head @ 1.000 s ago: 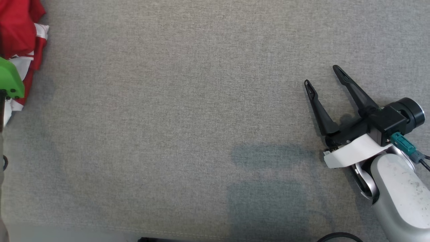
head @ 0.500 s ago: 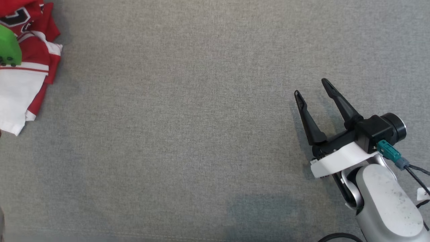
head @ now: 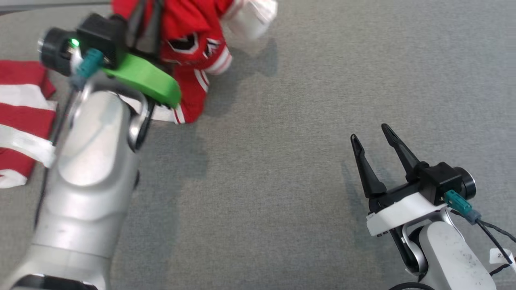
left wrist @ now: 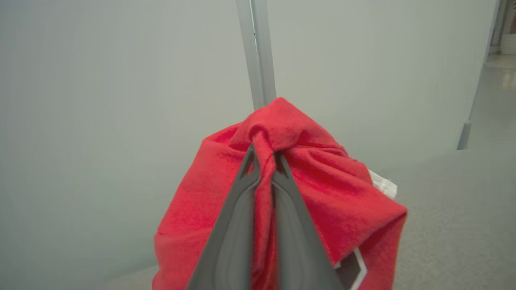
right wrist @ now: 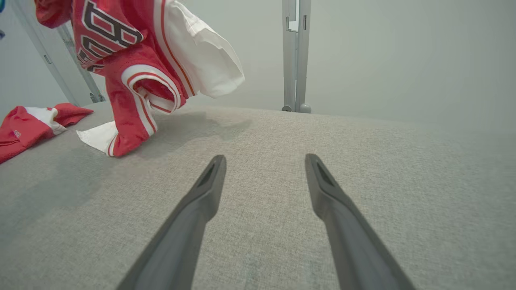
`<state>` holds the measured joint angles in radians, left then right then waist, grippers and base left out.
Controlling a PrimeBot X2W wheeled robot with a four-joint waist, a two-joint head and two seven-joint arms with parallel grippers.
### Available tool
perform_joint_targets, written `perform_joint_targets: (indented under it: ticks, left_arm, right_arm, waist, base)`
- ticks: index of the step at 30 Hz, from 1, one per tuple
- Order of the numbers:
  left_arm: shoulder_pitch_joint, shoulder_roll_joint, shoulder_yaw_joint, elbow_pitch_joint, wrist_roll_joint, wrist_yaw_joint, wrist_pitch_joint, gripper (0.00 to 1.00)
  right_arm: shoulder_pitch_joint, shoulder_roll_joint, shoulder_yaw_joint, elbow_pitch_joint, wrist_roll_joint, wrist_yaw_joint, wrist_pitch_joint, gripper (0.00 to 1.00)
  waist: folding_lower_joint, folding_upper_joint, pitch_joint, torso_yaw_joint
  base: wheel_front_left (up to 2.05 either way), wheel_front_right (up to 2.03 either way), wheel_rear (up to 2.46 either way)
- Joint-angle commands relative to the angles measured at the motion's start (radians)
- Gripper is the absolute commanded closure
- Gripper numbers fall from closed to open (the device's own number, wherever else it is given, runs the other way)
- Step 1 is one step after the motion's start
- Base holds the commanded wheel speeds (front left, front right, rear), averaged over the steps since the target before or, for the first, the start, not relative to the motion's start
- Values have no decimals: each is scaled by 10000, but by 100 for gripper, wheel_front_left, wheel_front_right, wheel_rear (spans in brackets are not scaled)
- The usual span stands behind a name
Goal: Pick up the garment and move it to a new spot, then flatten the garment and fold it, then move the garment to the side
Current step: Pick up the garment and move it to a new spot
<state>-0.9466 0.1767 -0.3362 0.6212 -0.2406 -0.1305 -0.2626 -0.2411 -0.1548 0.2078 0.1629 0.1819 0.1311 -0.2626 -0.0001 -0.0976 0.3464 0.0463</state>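
The left tool (left wrist: 264, 161) is pinching a thin bunch of the jersey (head: 185, 60), which is hanging over the worktop (head: 282, 161) with its lower edge dragging, while the right tool (head: 369, 133) is hovering with fingers apart, so drag may be pulling the fabric free.

We see garment (head: 183, 22) red, white bands, black lettering; worktop (head: 302, 100) plain grey weave; fingers (right wrist: 193, 217) dark grey; green bracket (head: 145, 78) beside garment.

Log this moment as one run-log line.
stage: move | left gripper: shut on jersey, held up | right gripper: open, empty, over table | second garment: on table, left
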Motion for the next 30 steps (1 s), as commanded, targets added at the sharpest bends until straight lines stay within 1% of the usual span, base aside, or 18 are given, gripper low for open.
perform_joint_targets:
  ticks: [1, 6, 10, 15, 19, 20, 21, 22, 26, 30]
  left_arm:
    - [385, -122, -147, -176, -110, -7, -29, 100]
    - [1691, -738, -762, -867, -765, -3, -33, 100]
    - [2785, -1056, -1427, -1072, -1197, -5, -32, 100]
    - [3680, -1200, -1886, -1088, -1471, -5, -31, 100]
    - [4266, -1228, -1781, -819, -1493, -6, -20, 100]
    - [4414, -1238, -1815, -720, -1426, -6, -19, 73]
    - [4502, -1237, -1806, -703, -1406, -6, -20, 25]
    - [4606, -1236, -1834, -598, -1356, -6, -20, 0]
    - [4973, -1235, -1433, -509, -1229, -6, -20, 0]
    - [5452, -1233, -695, -861, -1000, -6, -19, 0]
  right_arm:
    - [226, 37, -18, 44, 49, -5, -27, 0]
    - [419, 97, -85, 89, 76, -5, -27, 0]
    - [593, 104, -133, 153, 91, -5, -27, 0]
    - [622, 181, -126, 166, 115, -5, -27, 0]
    - [621, 214, -101, 155, 115, -5, -27, 0]
    - [627, 225, -92, 156, 116, -5, -27, 0]
    - [630, 225, -90, 159, 122, -5, -27, 0]
    - [630, 231, -73, 164, 129, -5, -27, 0]
    - [701, 236, -144, 181, 148, -5, -27, 0]
    - [783, 250, -245, 152, 127, -5, -27, 0]
  waist:
    - [1, 2, -510, -771]
    - [1, 2, -677, -1456]
    - [1, 2, -824, -1982]
    - [1, 2, -862, -2377]
    - [1, 2, -884, -2565]
    - [1, 2, -885, -2597]
    - [1, 2, -888, -2620]
    - [1, 2, -895, -2640]
    - [1, 2, -974, -2570]
    - [1, 2, -1153, -2338]
  base:
    - [0, 0, 0]
    - [0, 0, 0]
    - [0, 0, 0]
    - [0, 0, 0]
    - [0, 0, 0]
    - [0, 0, 0]
    - [0, 0, 0]
    - [0, 0, 0]
    - [0, 0, 0]
    - [0, 0, 0]
